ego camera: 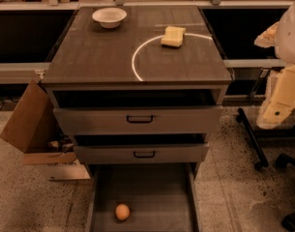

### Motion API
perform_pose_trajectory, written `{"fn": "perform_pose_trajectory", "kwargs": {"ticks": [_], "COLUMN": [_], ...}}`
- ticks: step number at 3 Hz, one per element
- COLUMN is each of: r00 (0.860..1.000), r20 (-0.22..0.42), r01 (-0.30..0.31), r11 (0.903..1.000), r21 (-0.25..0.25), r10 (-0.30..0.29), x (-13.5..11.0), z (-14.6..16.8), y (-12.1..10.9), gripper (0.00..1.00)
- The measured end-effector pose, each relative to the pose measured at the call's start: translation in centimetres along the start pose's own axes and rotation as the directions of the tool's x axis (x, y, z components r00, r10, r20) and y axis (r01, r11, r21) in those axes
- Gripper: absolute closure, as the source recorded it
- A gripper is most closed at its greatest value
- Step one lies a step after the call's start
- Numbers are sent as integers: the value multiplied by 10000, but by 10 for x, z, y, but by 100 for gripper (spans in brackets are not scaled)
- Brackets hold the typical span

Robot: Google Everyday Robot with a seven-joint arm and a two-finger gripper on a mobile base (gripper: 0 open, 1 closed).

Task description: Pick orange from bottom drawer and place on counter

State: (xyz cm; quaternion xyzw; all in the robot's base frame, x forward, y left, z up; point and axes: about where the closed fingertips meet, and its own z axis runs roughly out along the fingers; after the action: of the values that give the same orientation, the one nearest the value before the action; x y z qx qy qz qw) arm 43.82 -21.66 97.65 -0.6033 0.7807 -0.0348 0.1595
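Note:
The orange point(122, 211) lies on the flat floor of the open bottom drawer point(156, 197), towards its front left. The counter point(89, 52) is the dark wood-grain cabinet top with a thin white arc line. My arm's white and cream links point(282, 95) stand at the right edge of the camera view, beside the cabinet. My gripper point(267, 35) appears as a pale shape at the upper right, to the right of the counter at about its height and far from the orange. It holds nothing that I can see.
A white bowl point(109, 17) sits at the counter's back left and a pale yellow sponge point(173, 36) at its back right. The two upper drawers are pulled partly out. A cardboard box point(36, 129) stands to the left, with black chair legs point(256, 139) to the right.

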Motion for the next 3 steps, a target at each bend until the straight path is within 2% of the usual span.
{"fn": "perform_pose_trajectory", "kwargs": {"ticks": [2,3], "r00": [9998,9944], "r20": [178,1054], "r01": [25,114], "r11": [10000,9992], "r21": [-16,-380], "r10": [-25,-74], "x": [-3,-15], "z": [4,35], "y": [2,22], "gripper": [0,0]}}
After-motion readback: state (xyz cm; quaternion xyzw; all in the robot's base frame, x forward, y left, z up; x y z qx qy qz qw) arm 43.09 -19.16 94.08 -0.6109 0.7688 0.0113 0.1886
